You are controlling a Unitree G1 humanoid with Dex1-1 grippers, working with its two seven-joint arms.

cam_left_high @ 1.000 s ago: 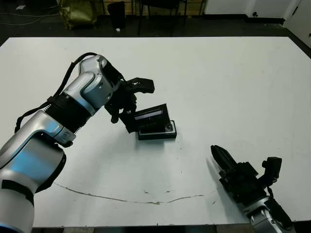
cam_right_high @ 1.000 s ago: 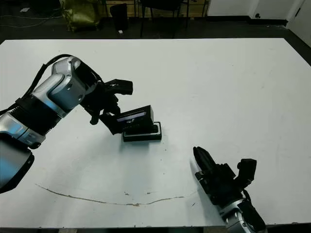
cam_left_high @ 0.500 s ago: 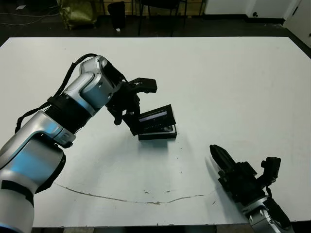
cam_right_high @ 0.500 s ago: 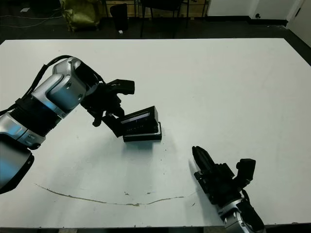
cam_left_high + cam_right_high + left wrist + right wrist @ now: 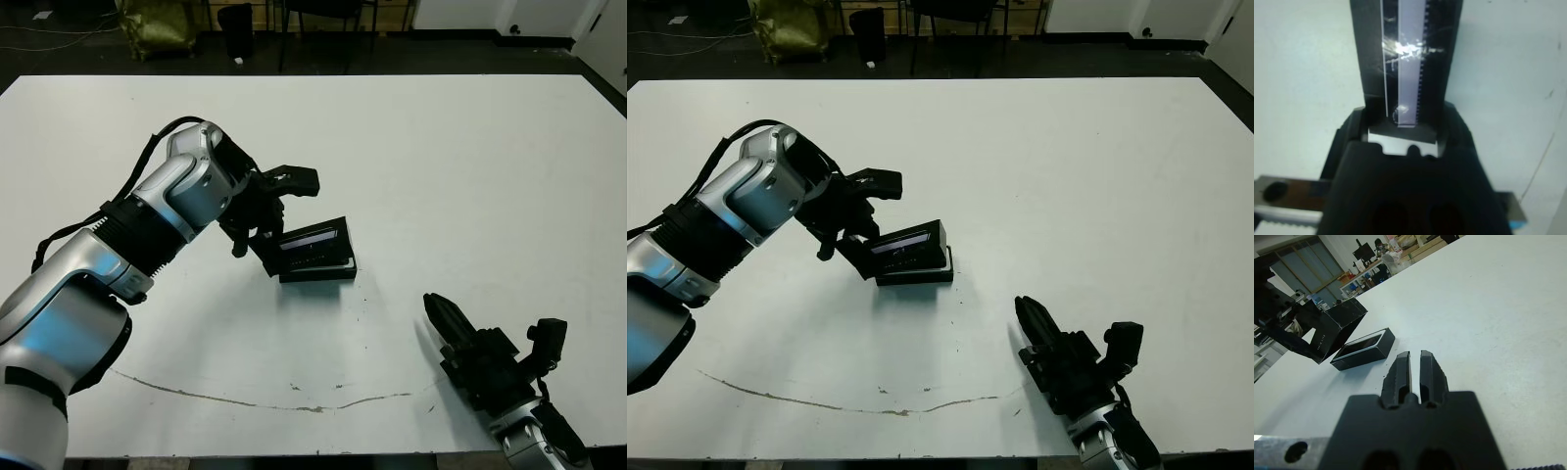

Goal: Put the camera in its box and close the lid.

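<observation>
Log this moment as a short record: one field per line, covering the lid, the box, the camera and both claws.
lid: black with a shiny strip, held tilted over the box, not yet seated
box: black tray on the white table, partly covered by the lid
camera: a dark shape lies inside the box in the right wrist view; too hidden to confirm
left claw: shut on the lid's left end, above the table
right claw: fingers together, holding nothing, near the table's front edge, right of the box
</observation>
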